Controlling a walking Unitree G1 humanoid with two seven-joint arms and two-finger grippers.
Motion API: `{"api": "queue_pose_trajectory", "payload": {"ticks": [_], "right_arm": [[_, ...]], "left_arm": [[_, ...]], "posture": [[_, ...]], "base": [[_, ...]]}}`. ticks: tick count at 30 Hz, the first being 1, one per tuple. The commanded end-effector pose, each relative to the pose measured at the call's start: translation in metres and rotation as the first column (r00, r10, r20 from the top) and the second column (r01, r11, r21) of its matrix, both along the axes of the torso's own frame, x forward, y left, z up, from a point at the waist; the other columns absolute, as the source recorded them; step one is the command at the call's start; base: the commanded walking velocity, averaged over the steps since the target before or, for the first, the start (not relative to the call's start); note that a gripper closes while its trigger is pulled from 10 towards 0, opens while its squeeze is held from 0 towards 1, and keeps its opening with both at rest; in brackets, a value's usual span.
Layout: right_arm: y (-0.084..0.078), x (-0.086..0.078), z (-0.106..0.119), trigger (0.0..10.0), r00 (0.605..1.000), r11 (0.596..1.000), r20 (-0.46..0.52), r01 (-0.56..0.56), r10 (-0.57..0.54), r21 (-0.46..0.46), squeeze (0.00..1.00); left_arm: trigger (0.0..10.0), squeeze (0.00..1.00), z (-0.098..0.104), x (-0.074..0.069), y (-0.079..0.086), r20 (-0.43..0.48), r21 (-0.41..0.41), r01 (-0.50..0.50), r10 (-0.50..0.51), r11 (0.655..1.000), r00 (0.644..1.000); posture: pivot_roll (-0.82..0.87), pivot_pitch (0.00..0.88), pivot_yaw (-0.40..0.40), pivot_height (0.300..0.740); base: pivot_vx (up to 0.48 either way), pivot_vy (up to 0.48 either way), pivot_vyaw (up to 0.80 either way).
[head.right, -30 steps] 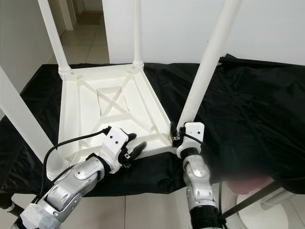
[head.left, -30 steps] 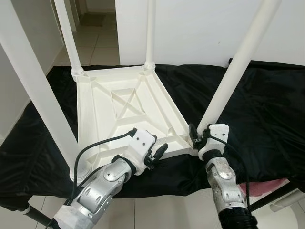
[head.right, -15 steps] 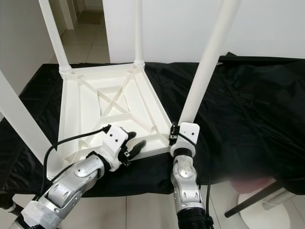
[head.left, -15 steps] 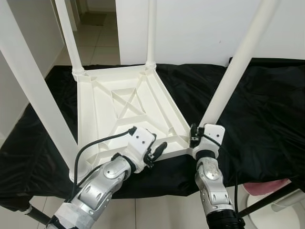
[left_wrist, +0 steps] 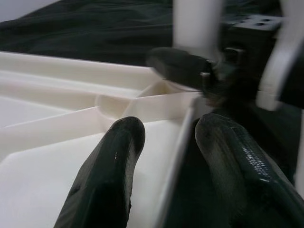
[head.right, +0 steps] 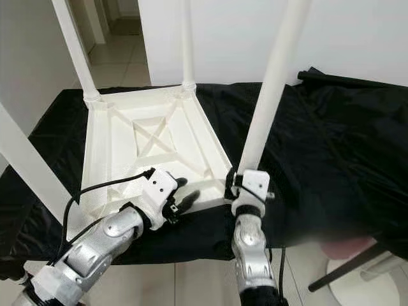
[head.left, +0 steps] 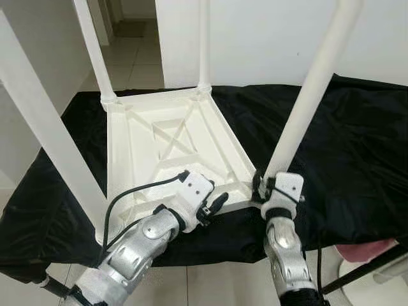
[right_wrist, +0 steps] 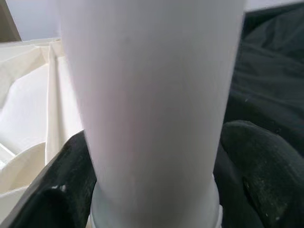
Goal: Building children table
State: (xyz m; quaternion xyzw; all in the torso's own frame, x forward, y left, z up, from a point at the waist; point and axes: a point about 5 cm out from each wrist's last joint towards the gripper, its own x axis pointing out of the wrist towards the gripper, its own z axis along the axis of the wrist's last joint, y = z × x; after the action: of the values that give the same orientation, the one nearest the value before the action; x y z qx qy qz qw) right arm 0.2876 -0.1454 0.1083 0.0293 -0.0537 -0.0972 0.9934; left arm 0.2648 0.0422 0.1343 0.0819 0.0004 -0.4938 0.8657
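Tabletop [head.left: 172,146] lies upside down on cloth [head.left: 357,146], w/ four legs standing up from its corners: far-left leg [head.left: 94,54], far-right leg [head.left: 204,44], near-left leg [head.left: 48,134], near-right leg [head.left: 309,95]. Left gripper [head.left: 213,205] sits at tabletop's near edge, fingers [left_wrist: 109,175] either side of rim. Right gripper [head.left: 260,189] is just right of it, round base of near-right leg.

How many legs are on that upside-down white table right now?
4. Far left corner, far right corner, near left corner, and near right corner, which the right gripper clasps at its base.
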Motion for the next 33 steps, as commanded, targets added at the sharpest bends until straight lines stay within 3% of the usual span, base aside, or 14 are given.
{"api": "queue_pose_trajectory", "payload": {"ticks": [1,3,4,5,6,8,9,14,18,24,25,27,29,33], "right_arm": [[0.001,-0.003,-0.006,10.0,0.999,0.998,-0.02,-0.027,0.028,0.053,1.0],[0.003,-0.001,-0.003,10.0,0.996,0.992,-0.01,-0.091,0.093,0.086,1.0],[0.005,-0.003,0.003,10.0,0.98,0.976,0.031,-0.197,0.195,0.091,0.54],[0.005,-0.004,0.005,10.0,0.976,0.972,0.039,-0.218,0.215,0.086,0.54],[0.006,-0.004,0.004,10.0,0.972,0.971,0.028,-0.233,0.232,0.059,0.31],[0.006,-0.004,0.005,10.0,0.97,0.969,0.028,-0.243,0.243,0.033,0.31],[0.006,-0.004,0.005,10.0,0.962,0.962,0.031,-0.271,0.271,0.012,0.0],[0.001,-0.006,0.01,10.0,0.913,0.914,0.039,-0.405,0.405,-0.018,0.0],[-0.016,-0.003,0.017,10.0,0.87,0.866,0.016,-0.488,0.492,-0.11,0.0],[-0.03,0.001,0.024,10.0,0.815,0.804,-0.026,-0.577,0.579,-0.142,0.0],[-0.037,0.005,0.031,10.0,0.759,0.742,-0.062,-0.647,0.648,-0.175,0.0],[-0.037,0.006,0.032,10.0,0.738,0.718,-0.076,-0.671,0.67,-0.185,0.0],[-0.037,0.007,0.031,10.0,0.671,0.643,-0.141,-0.74,0.728,-0.199,0.0],[-0.041,0.013,0.033,10.0,0.614,0.576,-0.201,-0.788,0.763,-0.217,0.0]], "left_arm": [[10.0,0.0,-0.006,0.001,0.003,0.001,0.045,0.014,-0.014,0.999,1.0],[10.0,0.0,-0.003,0.002,0.003,0.0,0.026,0.009,-0.009,1.0,1.0],[10.0,0.0,-0.001,0.002,0.004,-0.019,-0.011,-0.008,0.008,1.0,1.0],[10.0,0.0,-0.001,0.002,0.004,-0.026,-0.019,-0.015,0.014,1.0,1.0],[10.0,0.0,-0.003,0.002,0.005,-0.026,-0.01,-0.017,0.017,1.0,1.0],[10.0,0.0,-0.005,0.002,0.005,-0.023,0.0,-0.017,0.017,1.0,1.0],[10.0,0.0,-0.005,0.003,0.005,-0.022,0.003,-0.02,0.02,1.0,1.0],[10.0,0.0,-0.001,0.004,0.006,-0.035,-0.026,-0.018,0.017,1.0,0.999],[10.0,0.0,-0.006,0.0,0.006,-0.044,-0.015,-0.007,0.007,1.0,0.999],[10.0,0.0,-0.009,0.0,0.009,-0.047,-0.009,-0.019,0.018,1.0,0.999],[10.0,0.0,-0.008,0.004,0.012,-0.041,-0.01,-0.043,0.042,0.999,0.998],[10.0,0.0,-0.008,0.005,0.013,-0.038,-0.01,-0.051,0.05,0.999,0.998],[10.0,0.0,-0.005,0.007,0.013,-0.035,-0.021,-0.059,0.058,0.998,0.998],[10.0,0.0,-0.005,0.007,0.012,-0.034,-0.022,-0.054,0.053,0.998,0.998]], "posture": [[0.01,0.0,0.049,0.74],[0.01,0.0,0.047,0.74],[0.0,0.0,0.037,0.74],[0.0,0.0,0.037,0.74],[0.0,0.0,0.034,0.74],[0.0,0.0,0.033,0.74],[-0.01,0.0,0.029,0.74],[-0.03,0.0,0.039,0.74],[-0.02,0.0,0.029,0.74],[-0.02,0.0,0.014,0.74],[-0.01,0.0,0.005,0.74],[-0.01,0.0,0.005,0.74],[-0.01,0.0,0.009,0.74],[-0.01,0.0,0.017,0.74]], "base": [[0.0,0.0,0.0],[0.0,0.0,0.0],[0.0,0.0,0.0],[0.0,0.0,0.0],[0.0,0.0,0.0],[0.0,0.0,0.0],[0.0,0.0,0.0],[0.0,0.0,0.0],[0.0,0.0,0.0],[0.0,0.0,0.0],[0.0,0.0,0.0],[0.0,0.0,0.0],[0.0,0.0,0.0],[0.0,0.0,0.0]]}}
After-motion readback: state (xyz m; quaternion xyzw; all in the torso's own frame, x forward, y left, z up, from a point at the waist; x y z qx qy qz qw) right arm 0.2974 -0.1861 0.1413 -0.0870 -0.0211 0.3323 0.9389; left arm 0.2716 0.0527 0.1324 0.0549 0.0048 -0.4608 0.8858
